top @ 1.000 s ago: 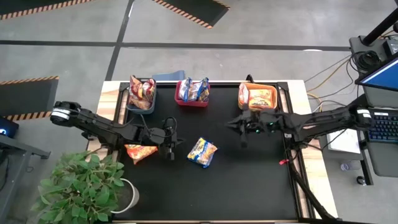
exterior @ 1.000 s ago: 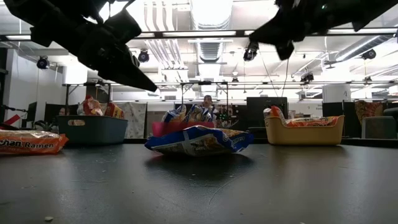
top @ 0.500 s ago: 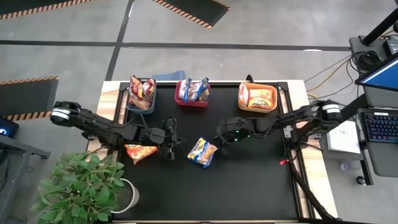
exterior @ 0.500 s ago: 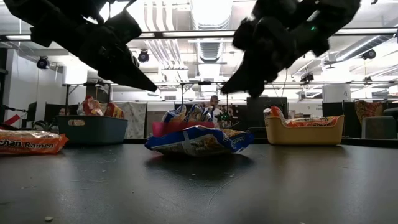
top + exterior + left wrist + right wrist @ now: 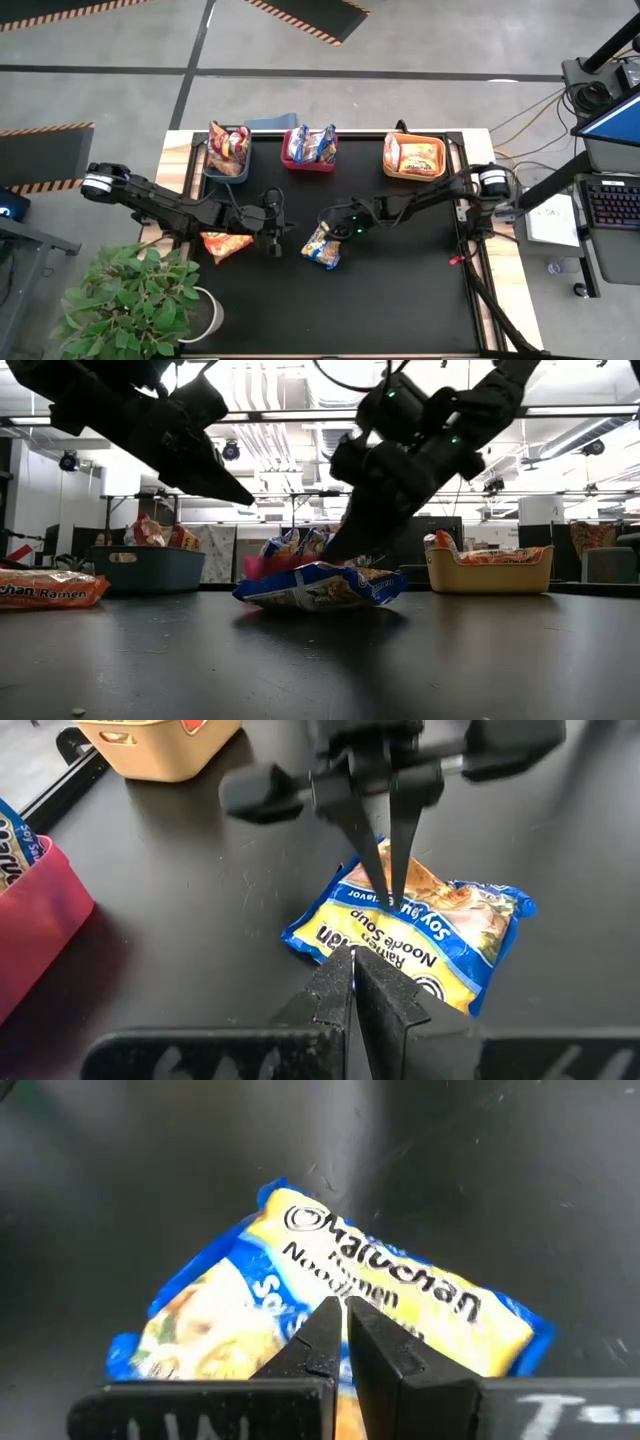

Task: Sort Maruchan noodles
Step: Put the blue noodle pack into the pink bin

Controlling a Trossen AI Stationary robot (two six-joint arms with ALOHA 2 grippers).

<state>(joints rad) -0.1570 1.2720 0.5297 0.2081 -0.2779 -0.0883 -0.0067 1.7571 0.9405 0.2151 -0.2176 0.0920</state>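
A blue-and-yellow Maruchan noodle packet (image 5: 323, 250) lies flat on the black table, mid-table. My right gripper (image 5: 322, 227) is shut and slants down from the table's right, its tips over the packet's top face (image 5: 420, 935). My left gripper (image 5: 276, 236) is shut and hangs above the table just left of that packet, touching nothing. An orange packet (image 5: 222, 244) lies flat under the left arm. At the far edge, more packets sit in a dark grey bin (image 5: 228, 165), a red bin (image 5: 308, 165) and an orange bin (image 5: 413, 172). My right gripper has its shut fingertips (image 5: 391, 896) right at the top face of the blue-and-yellow packet (image 5: 400, 1285), near its middle. It slants down from the table's right side. I cannot tell whether the tips touch the wrapper or stand just above it. The packet lies flat on the table.
The three bins stand in a row along the far edge. A potted plant (image 5: 130, 300) stands off the table's near left corner. The near half of the black table (image 5: 400, 310) shows bare surface.
My right gripper has swung from near the orange bin toward the table's left and down, tipping its fingers downward, until its shut tips stand over the blue-and-yellow packet. The packet lies where it was.
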